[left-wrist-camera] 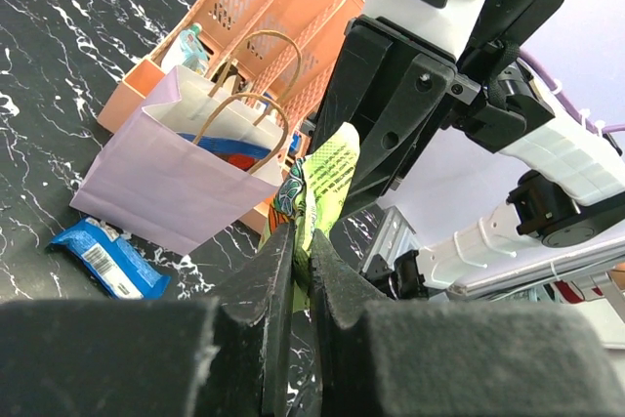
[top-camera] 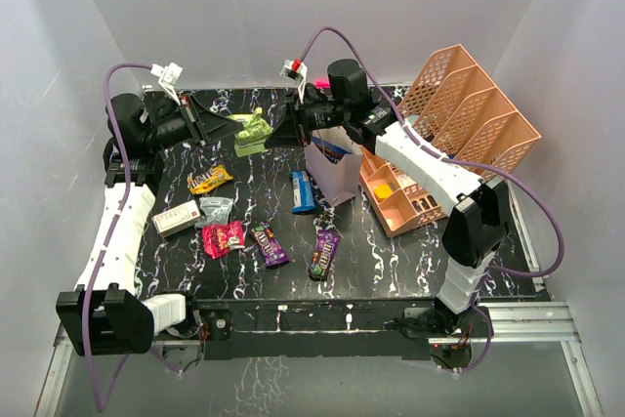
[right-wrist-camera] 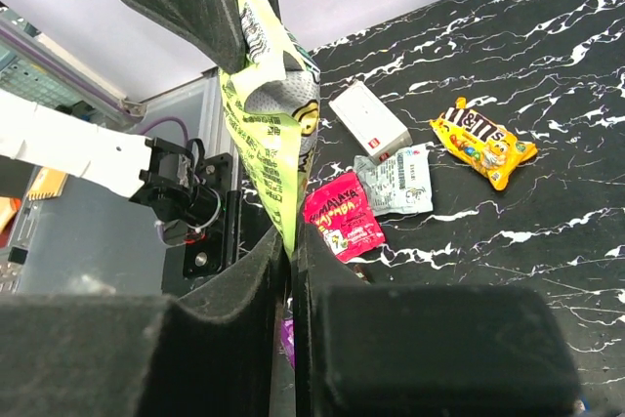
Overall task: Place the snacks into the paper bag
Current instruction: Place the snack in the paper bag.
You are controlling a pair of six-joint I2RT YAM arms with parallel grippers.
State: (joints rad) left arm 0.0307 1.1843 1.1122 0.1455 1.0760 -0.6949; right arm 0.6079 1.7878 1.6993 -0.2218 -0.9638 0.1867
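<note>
Nearest the arm bases, left of and nearer than the bag (top-camera: pixel 334 175), two purple-brown bars (top-camera: pixel 270 244) (top-camera: pixel 324 252) are laid on the surface (top-camera: pixel 391 263), their long axes running near to far and splayed apart at the far ends. One red-pink packet (top-camera: pixel 223 237) is set left of them. A little farther, one silver packet (top-camera: pixel 215 209) and one white box (top-camera: pixel 176 218) are seen well left of the bag. One blue bar (top-camera: pixel 303 191) is laid just beside the bag's left side, its long axis near to far. One orange packet (top-camera: pixel 210 179) lies farther left, slanted.

The bag is stood upright, mouth open upward, with one blue-and-white pouch (top-camera: pixel 332 148) inside. Just right of the bag a low salmon tray (top-camera: pixel 395 204) is placed, with a slanted salmon rack (top-camera: pixel 474 109) behind it.

Left of the bag and beyond it, one green packet (top-camera: pixel 254 129) is held off the surface, its long axis running left to right. One end is pinched by the left gripper (top-camera: pixel 237 131), the other by the right gripper (top-camera: pixel 270 140). Both grippers are pressed together on the packet.
</note>
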